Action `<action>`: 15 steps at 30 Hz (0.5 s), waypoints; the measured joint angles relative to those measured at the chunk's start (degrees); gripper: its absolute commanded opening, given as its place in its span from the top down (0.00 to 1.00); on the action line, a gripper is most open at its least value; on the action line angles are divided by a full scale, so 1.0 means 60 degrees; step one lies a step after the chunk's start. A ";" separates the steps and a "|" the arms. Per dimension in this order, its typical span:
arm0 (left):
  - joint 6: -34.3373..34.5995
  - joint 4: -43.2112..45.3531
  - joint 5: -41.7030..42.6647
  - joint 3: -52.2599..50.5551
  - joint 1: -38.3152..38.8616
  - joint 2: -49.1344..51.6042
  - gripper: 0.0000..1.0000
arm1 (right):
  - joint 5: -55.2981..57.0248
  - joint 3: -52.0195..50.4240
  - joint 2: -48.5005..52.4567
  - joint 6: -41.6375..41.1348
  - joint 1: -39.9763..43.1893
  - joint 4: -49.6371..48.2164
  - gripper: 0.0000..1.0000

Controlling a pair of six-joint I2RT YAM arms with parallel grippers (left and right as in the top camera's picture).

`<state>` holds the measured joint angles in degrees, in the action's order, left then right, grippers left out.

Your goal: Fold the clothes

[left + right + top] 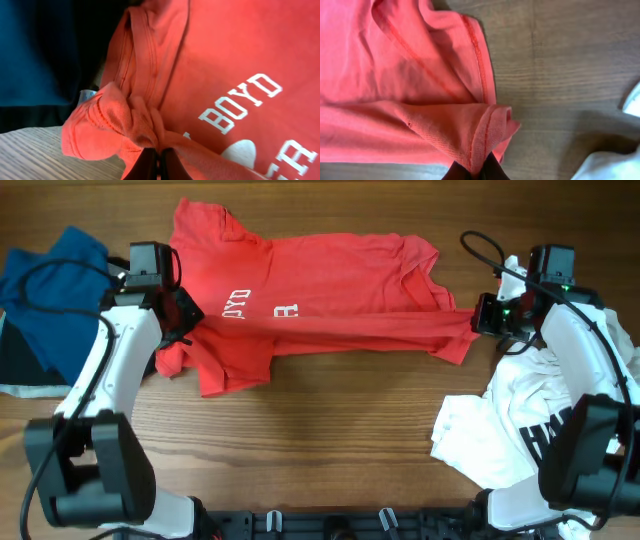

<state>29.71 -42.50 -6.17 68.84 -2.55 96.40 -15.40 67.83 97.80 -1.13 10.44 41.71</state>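
The left pincer (159,163) is pinched tight on a bunched wad of cloth from the red T-shirt (330,280); its dark fingertips meet with the fabric pressed between them. The gathered cloth sits at the shirt's left edge, beside a stitched band, and the white lettering (242,102) reading "BOYD" lies just beyond it. The left arm (110,370) rises from its base at the near left corner, runs away from it over the counter (330,450), and bends inward at the wrist, so the pincer points toward the middle.

The right pincer (475,172) is likewise clamped narrow, gripping a doubled-over hem corner at the shirt's right edge, the stitching showing along the fold. The right arm (590,360) mirrors the other: up from the near right corner, turned inward at the wrist, pincer pointing left.

Between the two grips a long fold of the shirt runs across the counter, and the rest of the shirt lies spread flat on the far side of that line. A blue garment (55,275) is heaped at the far left behind the left arm. A white garment (500,435) with dark print lies crumpled near the right arm's base.
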 measured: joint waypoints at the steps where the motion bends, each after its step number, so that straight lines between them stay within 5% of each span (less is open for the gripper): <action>1: 0.0000 0.0058 0.0000 0.0000 0.0000 0.0069 0.96 | 0.0000 0.0000 0.0044 0.0004 -0.0076 -0.0106 0.96; 4: 0.0007 0.0368 0.0000 0.0000 0.0000 0.0131 0.96 | 0.0000 0.0000 0.0211 0.0033 -0.0408 -0.0459 0.94; 6: 0.0029 0.0525 0.0000 0.0000 0.0000 0.0131 0.72 | 0.0073 0.0000 0.0368 -0.0015 -0.0645 -0.0674 0.77; 8: 0.0047 0.0725 -0.0004 0.0000 0.0000 0.0131 0.45 | 0.0528 0.0000 0.0492 -0.0506 -0.0747 -0.0790 0.71; 10: 0.0047 0.0907 -0.0004 0.0000 -0.0011 0.0131 0.32 | 0.1268 0.0000 0.0528 -0.1180 -0.0750 -0.0790 0.69; 12: -0.0098 0.0845 -0.0007 0.0000 -0.0018 0.0131 0.25 | 0.1898 0.0000 0.0525 -0.1792 -0.0681 -0.0780 0.68; 15: -0.0321 0.0113 0.0018 0.0004 -0.0026 0.0109 0.28 | 0.2240 0.0000 0.0477 -0.2131 -0.0645 -0.0492 0.69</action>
<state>27.79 -41.82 -6.07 68.86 -2.70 97.06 -1.96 67.83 100.66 -13.91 6.57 38.76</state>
